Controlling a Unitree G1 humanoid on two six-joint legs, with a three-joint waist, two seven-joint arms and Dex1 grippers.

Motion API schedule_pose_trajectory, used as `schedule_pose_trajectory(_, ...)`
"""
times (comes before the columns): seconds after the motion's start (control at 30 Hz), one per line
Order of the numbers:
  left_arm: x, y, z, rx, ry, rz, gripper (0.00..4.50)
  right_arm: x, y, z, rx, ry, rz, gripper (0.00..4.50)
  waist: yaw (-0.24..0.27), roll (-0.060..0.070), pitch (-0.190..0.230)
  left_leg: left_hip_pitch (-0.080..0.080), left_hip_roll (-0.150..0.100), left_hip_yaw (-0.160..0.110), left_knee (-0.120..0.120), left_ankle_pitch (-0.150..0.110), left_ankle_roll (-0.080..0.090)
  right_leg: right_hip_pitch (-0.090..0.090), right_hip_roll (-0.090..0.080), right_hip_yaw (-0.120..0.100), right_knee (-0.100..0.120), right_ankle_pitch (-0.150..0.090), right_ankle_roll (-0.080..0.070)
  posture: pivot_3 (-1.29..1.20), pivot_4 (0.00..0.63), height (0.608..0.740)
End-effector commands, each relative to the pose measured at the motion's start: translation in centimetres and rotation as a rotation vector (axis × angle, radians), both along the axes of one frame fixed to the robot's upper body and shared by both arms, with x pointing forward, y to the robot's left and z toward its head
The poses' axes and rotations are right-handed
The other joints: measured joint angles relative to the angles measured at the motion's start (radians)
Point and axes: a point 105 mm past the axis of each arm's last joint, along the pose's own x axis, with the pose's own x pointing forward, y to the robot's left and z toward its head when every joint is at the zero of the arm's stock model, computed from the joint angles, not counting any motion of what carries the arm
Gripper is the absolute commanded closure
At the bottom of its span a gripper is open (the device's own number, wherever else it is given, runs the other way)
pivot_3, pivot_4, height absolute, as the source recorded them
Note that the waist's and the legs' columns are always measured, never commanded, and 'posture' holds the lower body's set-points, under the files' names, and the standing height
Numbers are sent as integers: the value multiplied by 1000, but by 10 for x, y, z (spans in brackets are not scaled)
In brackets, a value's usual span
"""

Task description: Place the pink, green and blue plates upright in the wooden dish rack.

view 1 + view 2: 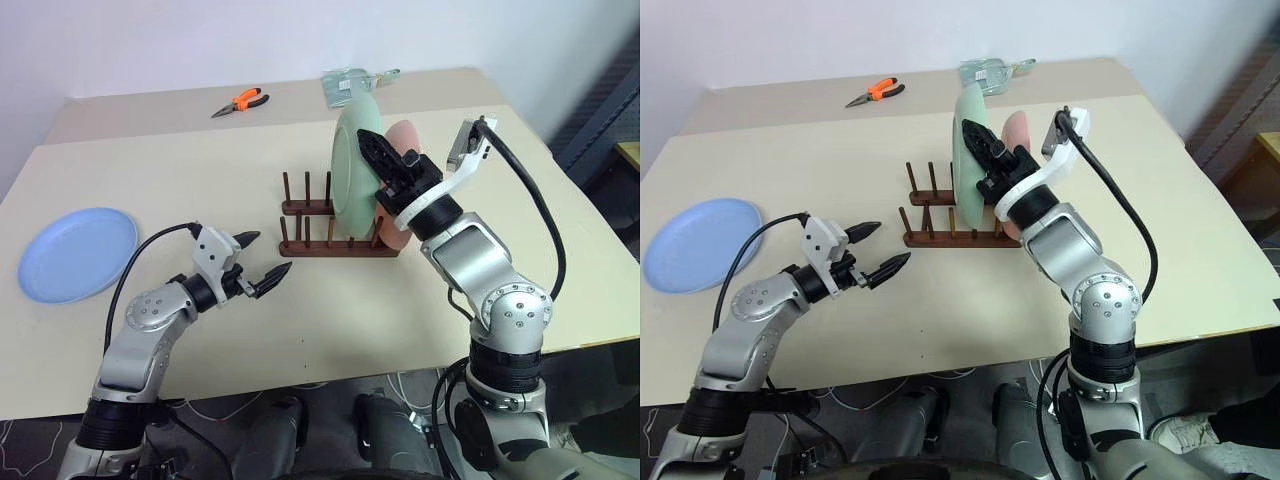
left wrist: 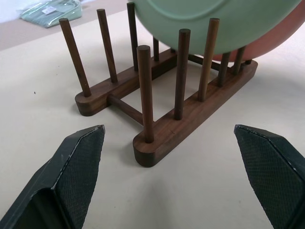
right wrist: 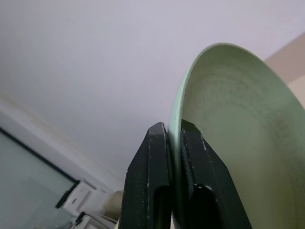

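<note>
The pale pink round plate (image 1: 404, 140) is mostly hidden behind the pale mint green round plate (image 1: 352, 175) and the right arm, so only its top and lower part peek out. It stands at the right end of the small dark brown wooden rack with thin pegs (image 1: 305, 232). The green plate is upright over the rack, and its bottom edge sits down among the pegs beside the pink one. The right gripper (image 1: 372, 150) has its two black fingers pressed on the green plate's rim, pinching it.

The left gripper (image 1: 262, 262) hangs just above the table with its fingers spread wide and nothing between them, pointing at the rack.

The light blue round plate (image 1: 76, 253) lies flat, far off at the table's left side.

The table (image 1: 330, 320) is a smooth cream colour. At its far edge lie orange-handled pliers (image 1: 241, 101) and a clear plastic bag (image 1: 350, 84). A plain white wall (image 1: 250, 40) is behind.
</note>
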Motion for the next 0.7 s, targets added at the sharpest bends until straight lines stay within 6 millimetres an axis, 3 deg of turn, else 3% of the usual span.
schedule_pose_trajectory(0.03,-1,-5,12,-5,-44,-22,0,3,0,9,-15,-35,-21,3778,0,0,0,0,0,0,0,0,0,0,0,0,0,0,0,0,150,740)
schedule_pose_trajectory(0.07,-1,-6,12,-6,-44,-22,0,4,0,9,-25,-43,-21,3497,-1,0,0,0,0,0,0,0,0,0,0,0,0,0,0,0,150,740)
schedule_pose_trajectory(0.23,-3,-6,10,-18,-18,-30,0,5,3,19,-160,-151,-34,980,-1,0,0,0,0,0,0,0,0,0,0,0,0,0,0,0,150,740)
schedule_pose_trajectory(0.27,-3,-5,10,-26,-6,-28,0,3,5,23,-225,-205,-35,651,-1,0,0,0,0,0,0,0,0,0,0,0,0,0,0,0,150,740)
schedule_pose_trajectory(0.43,0,5,16,-59,-13,28,0,-9,12,45,-471,-472,-25,651,-2,0,0,0,0,1,0,0,0,0,0,-1,0,0,0,0,150,740)
schedule_pose_trajectory(0.47,6,15,21,-72,-37,95,0,-15,15,49,-543,-549,-2,651,-2,0,0,0,0,1,0,0,0,0,0,-1,0,0,0,0,150,740)
schedule_pose_trajectory(0.53,17,40,32,-120,-74,245,0,-25,22,50,-691,-692,45,102,-1,0,0,0,0,1,0,0,0,0,0,-1,0,0,0,0,150,740)
schedule_pose_trajectory(0.63,23,65,42,-159,-115,388,0,-32,29,46,-798,-800,101,48,-2,0,0,0,1,1,1,0,0,0,0,-1,0,0,0,0,150,740)
schedule_pose_trajectory(0.7,29,113,51,-193,-155,676,0,-41,39,36,-925,-921,183,48,0,0,0,0,1,1,1,0,0,0,0,-1,-1,0,0,0,150,740)
